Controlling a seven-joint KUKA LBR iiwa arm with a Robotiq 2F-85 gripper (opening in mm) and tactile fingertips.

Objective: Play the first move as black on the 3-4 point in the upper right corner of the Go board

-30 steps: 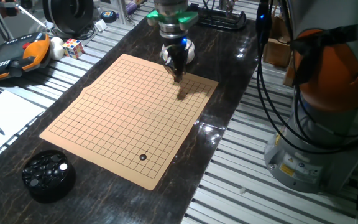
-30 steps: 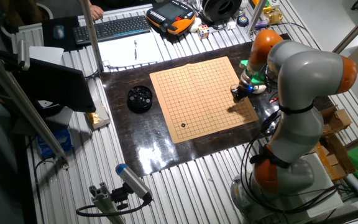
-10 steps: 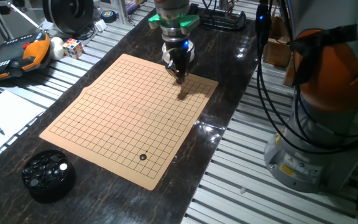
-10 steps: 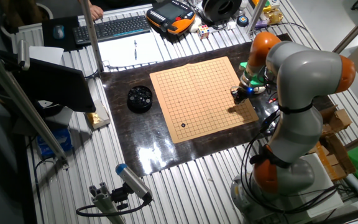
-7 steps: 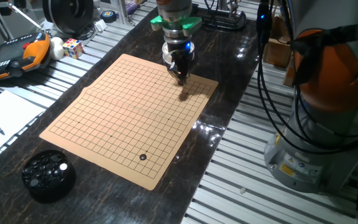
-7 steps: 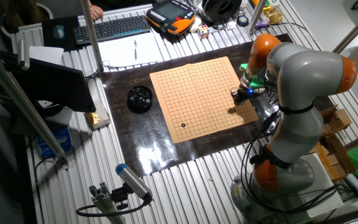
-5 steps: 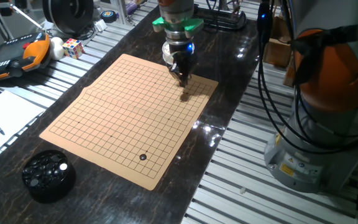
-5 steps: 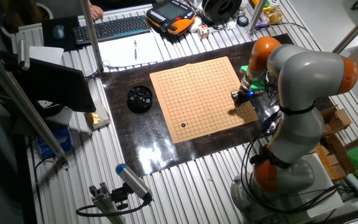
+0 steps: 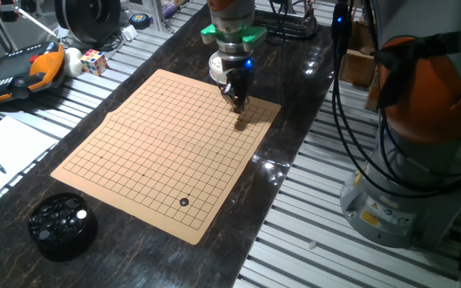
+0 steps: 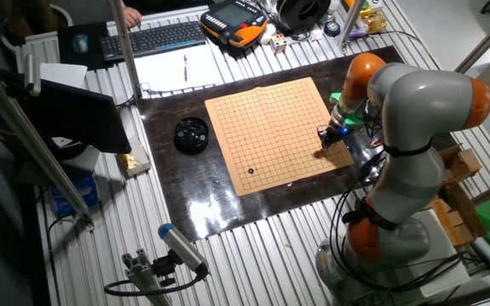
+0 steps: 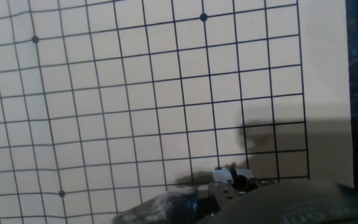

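One fixed view: the pincer (image 9: 238,102) is hanging over the Go board (image 9: 166,152) on the desk (image 9: 294,88), far from the black stone (image 9: 184,202).
Other fixed view: the black stone (image 10: 250,170) is lying well apart.
Hand view: I cannot tell if the pincer is gripping anything.

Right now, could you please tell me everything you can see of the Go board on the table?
The Go board is a thin, flat, pale tan sheet with a black grid and small dotted star points, lying flat on the dark glossy tabletop. One edge has a small step in its outline. A single black stone sits on it near one corner. The gripper hangs just above a neighbouring corner, casting a shadow there. A black bowl of stones stands off the board, apart from it.
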